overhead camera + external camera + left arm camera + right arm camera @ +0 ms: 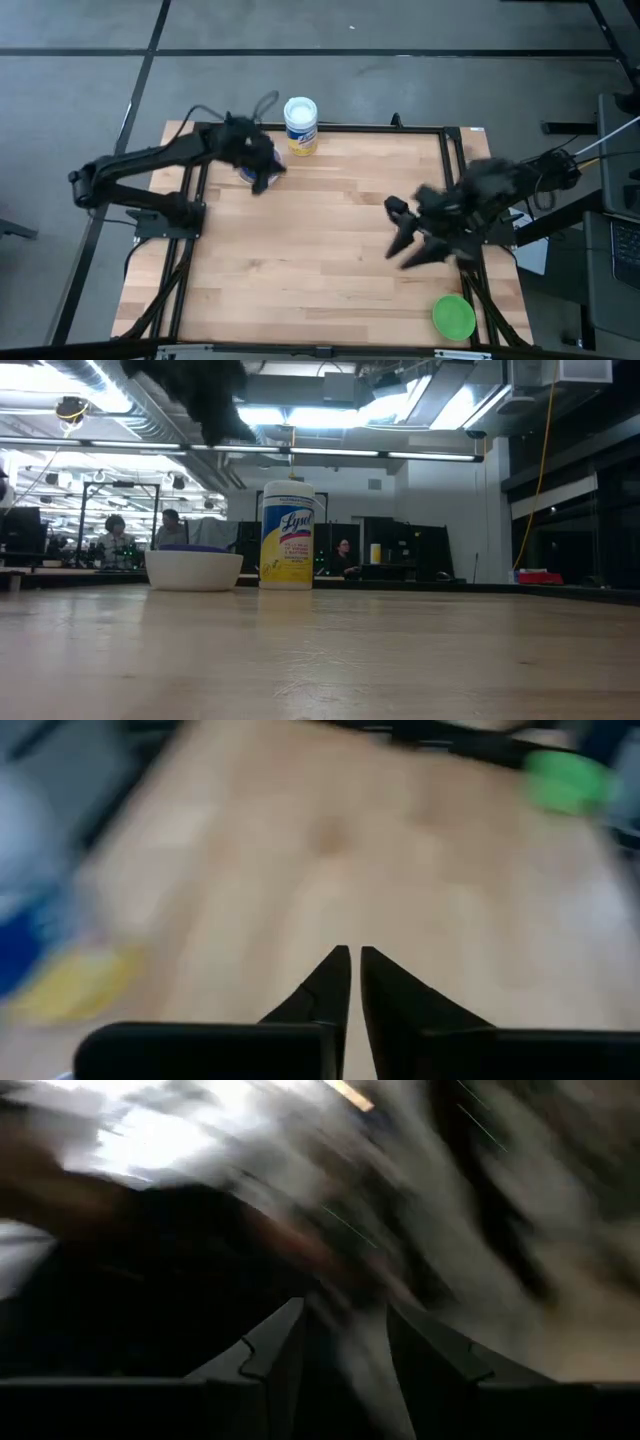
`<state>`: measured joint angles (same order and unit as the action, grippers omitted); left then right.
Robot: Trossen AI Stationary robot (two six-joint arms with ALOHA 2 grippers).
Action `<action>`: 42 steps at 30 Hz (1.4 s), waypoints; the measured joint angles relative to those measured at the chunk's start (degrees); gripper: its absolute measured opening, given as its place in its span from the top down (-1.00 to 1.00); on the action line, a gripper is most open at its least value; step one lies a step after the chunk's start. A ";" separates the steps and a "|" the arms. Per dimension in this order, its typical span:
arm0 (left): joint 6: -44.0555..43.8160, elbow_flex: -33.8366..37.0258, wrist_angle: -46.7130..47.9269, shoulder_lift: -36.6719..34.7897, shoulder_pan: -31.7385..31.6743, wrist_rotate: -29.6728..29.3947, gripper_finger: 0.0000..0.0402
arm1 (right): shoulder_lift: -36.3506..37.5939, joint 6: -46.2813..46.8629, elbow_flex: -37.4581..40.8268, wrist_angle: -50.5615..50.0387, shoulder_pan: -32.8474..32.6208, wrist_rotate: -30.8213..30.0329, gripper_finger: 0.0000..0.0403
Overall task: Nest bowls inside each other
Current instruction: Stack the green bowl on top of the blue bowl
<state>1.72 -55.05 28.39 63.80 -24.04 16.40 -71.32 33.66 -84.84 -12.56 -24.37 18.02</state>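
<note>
from straight above, the wipes container (301, 124) stood at the far edge of the wooden table (300, 250), so i'll place everything off that. the left gripper (262, 172) hung just to the near-left of the container, over a bit of dark blue bowl (247, 172) that peeked out under it. couldn't really make out its fingers from up there. the right gripper (400, 232) was well away from the container, over toward the right side of the table, fingers apart and nothing between them as far as i could see. the green bowl (453, 316) sat on its own at the near right corner, about as far from the container as the table allowed.

at table height, a white bowl (194, 569) sat just left of the container (287, 536), close but not touching, with a dark blue rim showing just above its edge, so it looked like another bowl was inside it. one dark arm (205, 395) hung above that bowl. people (115, 538) were sitting way back in the room.

over on the left wrist camera, the left gripper (355, 982) had its two fingers nearly together, just a thin slit between them and nothing in it. the green bowl (565, 780) was a blur far off, and a blue and yellow smear that was probably the container (55, 970) sat off to one side.

the right wrist camera was mostly smear, but the right gripper (345, 1342) clearly had its fingers spread with a gap and nothing held.
</note>
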 joint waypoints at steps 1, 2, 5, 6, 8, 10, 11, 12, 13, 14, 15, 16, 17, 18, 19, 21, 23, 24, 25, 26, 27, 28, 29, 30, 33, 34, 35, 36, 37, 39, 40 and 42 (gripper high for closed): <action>-1.23 0.00 0.12 -1.00 3.42 -0.48 0.86 | 0.77 2.23 0.02 -9.89 -0.43 -3.27 0.26; -2.78 0.00 -0.05 -1.96 6.99 -2.07 0.84 | 1.19 5.32 0.03 -18.69 -0.88 -5.41 0.26; -6.69 0.02 -4.50 -4.51 15.88 -10.66 0.83 | 1.41 16.46 0.11 -36.42 -3.23 -6.44 0.26; -7.36 0.02 -6.18 -5.21 18.40 -13.93 0.83 | 1.50 20.09 0.11 -40.54 -5.07 -5.87 0.26; -8.57 0.02 -8.13 -6.19 22.29 -19.69 0.84 | 1.08 26.72 0.51 -46.39 -9.95 -3.34 0.26; -9.31 0.02 -9.93 -6.60 24.99 -23.95 0.85 | -0.17 31.84 2.77 -47.50 -15.64 -0.13 0.26; -9.37 0.02 -10.82 -6.75 26.24 -25.88 0.85 | -0.91 34.45 4.31 -47.26 -18.72 1.18 0.26; -9.38 0.02 -11.92 -6.78 27.23 -27.76 0.84 | -1.45 36.92 6.08 -46.13 -21.71 2.66 0.26; -9.29 0.02 -13.05 -6.78 28.18 -29.40 0.84 | -1.90 39.23 7.82 -44.24 -24.56 3.86 0.26; -8.94 0.02 -14.07 -6.76 29.11 -30.76 0.84 | -2.29 41.63 9.48 -41.96 -27.25 4.62 0.26; -8.44 0.02 -15.12 -6.76 29.98 -32.04 0.83 | -2.59 43.79 11.31 -39.95 -29.74 4.94 0.26; -7.77 0.02 -16.29 -6.76 30.77 -33.37 0.83 | -2.95 45.75 13.09 -38.75 -31.96 4.41 0.26; -7.14 0.02 -17.41 -6.76 31.53 -34.82 0.84 | -3.11 47.66 14.83 -38.05 -33.68 2.95 0.26; -6.61 0.02 -18.31 -6.74 32.05 -36.15 0.84 | -3.11 49.41 16.33 -37.58 -34.95 1.08 0.26; -6.20 0.02 -19.15 -6.72 32.54 -37.36 0.85 | -3.04 51.15 17.74 -37.03 -36.02 -0.95 0.26; -5.64 0.02 -20.80 -6.70 33.06 -38.50 0.85 | -3.01 53.73 20.95 -36.95 -37.44 -4.58 0.26; -5.57 0.02 -21.73 -6.70 33.12 -39.00 0.86 | -3.07 55.34 24.29 -35.90 -38.19 -7.47 0.25; -5.60 0.02 -21.95 -6.70 33.12 -39.01 0.86 | -3.07 56.03 25.85 -34.23 -38.34 -8.88 0.24; -5.73 0.02 -22.23 -6.70 33.12 -39.01 0.86 | -3.03 56.70 27.52 -32.06 -38.43 -9.82 0.23; -6.02 0.02 -22.62 -6.70 33.12 -39.02 0.86 | -3.02 57.34 29.29 -30.10 -38.41 -10.52 0.22; -6.36 0.02 -22.90 -6.70 33.16 -39.01 0.86 | -3.04 57.81 30.93 -28.43 -38.37 -11.09 0.20; -6.64 0.02 -22.91 -6.72 33.30 -39.04 0.86 | -3.04 58.49 32.47 -26.74 -38.38 -11.30 0.18; -6.80 0.02 -22.92 -6.70 33.51 -39.09 0.86 | -3.04 58.90 33.84 -25.29 -38.39 -11.50 0.15; -6.89 0.02 -22.94 -6.70 33.73 -39.31 0.87 | -3.04 59.05 35.02 -24.58 -38.44 -11.63 0.13; -6.95 0.02 -23.67 -6.70 34.17 -39.85 0.87 | -3.03 59.09 37.85 -24.29 -38.52 -11.60 0.05; -6.97 0.02 -23.84 -6.70 34.19 -39.89 0.86 | -3.02 59.14 38.66 -24.24 -38.48 -11.61 0.03; -7.05 0.02 -23.92 -6.70 34.19 -39.93 0.86 | -3.02 59.39 39.45 -24.31 -38.45 -11.58 0.01; -7.13 0.02 -23.92 -6.70 34.19 -39.94 0.86 | -3.02 59.78 40.14 -24.58 -38.45 -11.27 -0.01; -7.13 0.02 -23.90 -6.70 34.19 -40.03 0.86 | -3.02 59.94 40.73 -24.74 -38.47 -10.81 -0.03; -7.13 0.02 -23.90 -6.70 34.19 -40.72 0.86 | -3.00 59.95 41.40 -25.21 -38.50 -10.48 -0.05; -7.11 0.02 -23.90 -6.70 34.19 -40.93 0.86 | -3.00 59.77 41.63 -25.62 -38.47 -10.50 -0.06; -7.10 0.02 -23.88 -6.70 34.19 -40.97 0.87 | -3.00 58.87 41.81 -26.29 -38.33 -10.58 -0.07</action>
<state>-5.39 -55.02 4.51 57.10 10.15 -24.57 -74.32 92.53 -43.03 -38.85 -62.71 7.44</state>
